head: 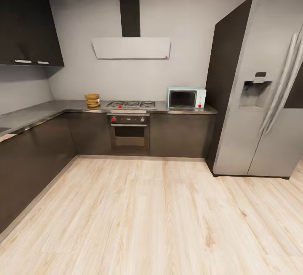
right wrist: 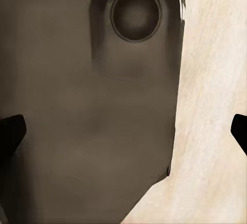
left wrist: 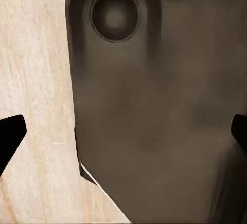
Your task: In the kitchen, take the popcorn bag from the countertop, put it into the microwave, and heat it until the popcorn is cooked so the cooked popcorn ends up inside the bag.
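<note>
The tan-brown popcorn bag (head: pixel 92 100) stands on the grey countertop (head: pixel 46 109) at the far wall, just left of the gas hob. At the counter's right end sits the mint-blue microwave (head: pixel 186 98), its dark glass door closed. Both are far across the floor from me. In the left wrist view, my left gripper (left wrist: pixel 123 134) is open, black fingertips (left wrist: pixel 10 136) spread wide over a dark grey part of my own body and the wooden floor. My right gripper (right wrist: pixel 123 131) is open in the same way, with nothing between its fingers.
A gas hob (head: pixel 131 104) with a built-in oven (head: pixel 129 130) below lies between bag and microwave. A tall steel fridge (head: pixel 261 85) stands at the right. Dark cabinets (head: pixel 29 157) run along the left. Pale wooden floor (head: pixel 151 216) stretches up to the counter.
</note>
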Motion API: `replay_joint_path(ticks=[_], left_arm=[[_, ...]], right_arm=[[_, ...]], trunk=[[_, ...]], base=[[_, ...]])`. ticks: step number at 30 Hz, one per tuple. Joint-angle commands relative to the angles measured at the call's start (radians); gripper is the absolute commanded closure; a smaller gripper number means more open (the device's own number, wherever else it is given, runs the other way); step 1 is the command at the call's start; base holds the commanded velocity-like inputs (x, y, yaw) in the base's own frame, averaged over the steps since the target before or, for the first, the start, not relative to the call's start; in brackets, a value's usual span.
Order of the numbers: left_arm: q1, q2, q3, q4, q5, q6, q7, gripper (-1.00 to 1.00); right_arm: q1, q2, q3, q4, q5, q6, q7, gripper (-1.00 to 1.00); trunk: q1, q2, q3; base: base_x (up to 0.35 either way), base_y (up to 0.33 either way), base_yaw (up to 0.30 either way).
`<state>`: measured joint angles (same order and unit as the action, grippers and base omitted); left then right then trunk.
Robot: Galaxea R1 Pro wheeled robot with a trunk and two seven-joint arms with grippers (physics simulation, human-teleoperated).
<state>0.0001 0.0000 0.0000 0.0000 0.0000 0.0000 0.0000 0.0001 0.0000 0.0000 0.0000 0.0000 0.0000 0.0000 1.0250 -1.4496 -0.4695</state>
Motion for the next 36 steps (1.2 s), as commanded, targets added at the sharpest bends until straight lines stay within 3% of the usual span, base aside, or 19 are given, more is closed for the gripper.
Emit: replay_joint_path(ticks=[1,3,12,36], left_arm=[[0.001,-0.006,0.004,-0.005,0.005,-0.006,-0.006,-1.0],[0.001,-0.017,0.005,-0.004,0.005,-0.006,-0.005,-1.0],[0.001,-0.021,0.008,-0.044,0.041,-0.011,-0.004,-1.0],[0.001,-0.021,0.005,-0.044,0.044,0.0,-0.005,-1.0]], right_arm=[[-0.002,0.001,0.006,0.0,0.004,0.006,-0.002,-1.0],[-0.002,0.002,0.011,0.0,0.004,0.011,-0.002,-1.0],[-0.002,0.002,0.006,0.0,0.005,0.003,-0.002,-1.0],[-0.002,0.002,0.006,0.0,0.008,0.002,-0.002,-1.0]], trunk=[[0.0,0.0,0.0],[0.0,0.0,0.0],[0.0,0.0,0.0],[0.0,0.0,0.0]], base=[[0.0,0.0,0.0],[0.0,0.0,0.0],[0.035,0.0,0.0],[0.316,-0.057,0.0]])
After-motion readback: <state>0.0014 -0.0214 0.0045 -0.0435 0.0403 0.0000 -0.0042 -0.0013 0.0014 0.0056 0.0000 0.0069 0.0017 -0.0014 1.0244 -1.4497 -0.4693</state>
